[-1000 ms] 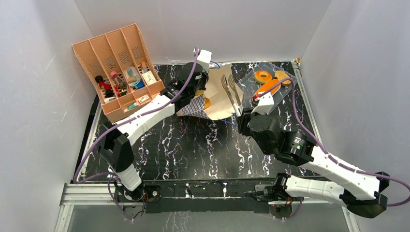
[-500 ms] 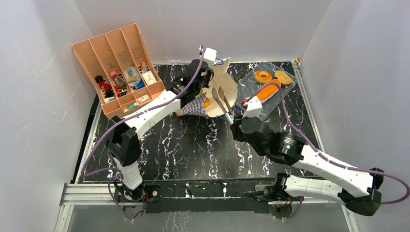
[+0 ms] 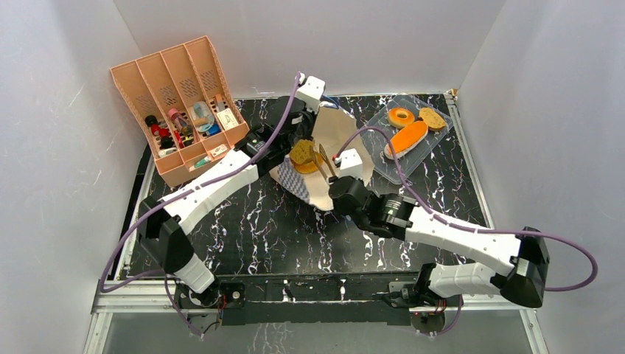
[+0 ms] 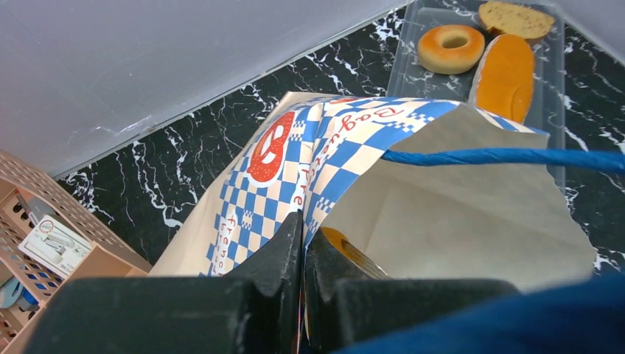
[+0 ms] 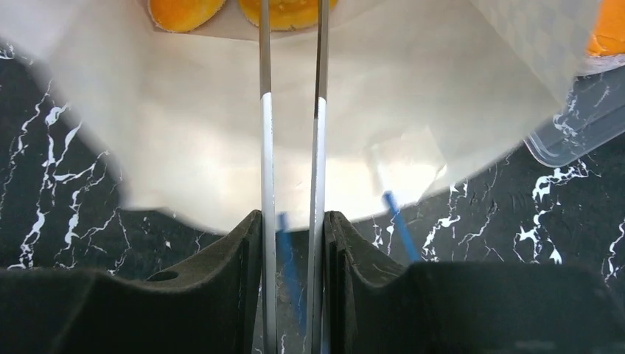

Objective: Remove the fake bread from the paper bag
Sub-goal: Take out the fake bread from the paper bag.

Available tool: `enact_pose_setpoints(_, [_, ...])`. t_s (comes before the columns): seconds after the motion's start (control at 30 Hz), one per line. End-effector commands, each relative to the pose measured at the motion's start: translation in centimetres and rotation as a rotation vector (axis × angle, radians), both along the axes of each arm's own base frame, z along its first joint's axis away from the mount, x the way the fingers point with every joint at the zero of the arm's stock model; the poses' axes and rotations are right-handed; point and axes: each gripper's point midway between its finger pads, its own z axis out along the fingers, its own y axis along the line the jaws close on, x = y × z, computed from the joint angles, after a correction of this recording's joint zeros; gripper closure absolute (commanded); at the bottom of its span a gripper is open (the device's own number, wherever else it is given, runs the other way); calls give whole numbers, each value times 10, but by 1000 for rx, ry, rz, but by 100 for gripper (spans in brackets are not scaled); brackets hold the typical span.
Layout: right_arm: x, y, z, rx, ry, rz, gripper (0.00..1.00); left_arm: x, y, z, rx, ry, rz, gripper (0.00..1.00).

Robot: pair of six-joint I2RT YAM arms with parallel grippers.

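Pinching the checkered rim of the paper bag (image 4: 442,199), the left gripper (image 4: 303,247) has both fingers pressed together on the thin sheet. This holds the mouth up so that it gapes toward the right edge of the desk. The right gripper (image 5: 292,228) is clamped on the handle end of the metal tongs (image 5: 318,133), whose two arms run side by side, a narrow gap between them, into the bag's cream inside. Their tips are cut off at the top of the right wrist view, so whether they have closed on anything cannot be told. Two golden-orange pieces of the fake bread (image 5: 286,9) lie at that far end, deep in the bag.

The bag sits near the middle of the far edge. A clear tray (image 3: 431,144) toward the far right corner holds the ring bagel (image 3: 401,116), toast slice (image 3: 432,118) and long loaf (image 3: 405,139), already out. An orange organiser (image 3: 127,82) stands in the far left corner.

The weak spots look to be these:
- **Slipping bread:** the smooth, rounded pieces could slip from the thin tong tips and roll deeper.
- **Snagging:** the tips could catch the paper or a blue cord handle (image 4: 501,156) and drag the bag.
- **Tearing:** such a pull could slide or tear the rim from the left fingers, and the mouth would collapse over the tongs.
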Motion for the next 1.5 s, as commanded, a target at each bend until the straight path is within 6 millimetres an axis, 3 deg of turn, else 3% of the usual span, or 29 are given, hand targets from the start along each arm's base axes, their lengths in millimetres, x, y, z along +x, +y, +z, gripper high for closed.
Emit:
enact_pose_setpoints(0.0, [19,27,29,105,-84,-17,91,-19,4,50,-86,-95,-50,100])
enact_pose_setpoints(0.2, [27,42,1,79,-61,-25,91,-30,8,54,-81,-95,-79,100])
enact_pose_setpoints(0.37, [27,50,-11,91,-36,-26,90,-37,10,51,-79,-86,-95,100])
enact_pose_setpoints(0.67, [6,44,-3,190,-10,25,89,-33,7,34,-64,-65,-89,100])
enact_pose_setpoints(0.9, [-13,42,-12,220,37,52,87,-30,2,29,-73,-63,-86,100])
enact_pose_setpoints(1.47, [-28,53,-36,61,10,95,77,-37,-17,31,-79,-68,-115,100])
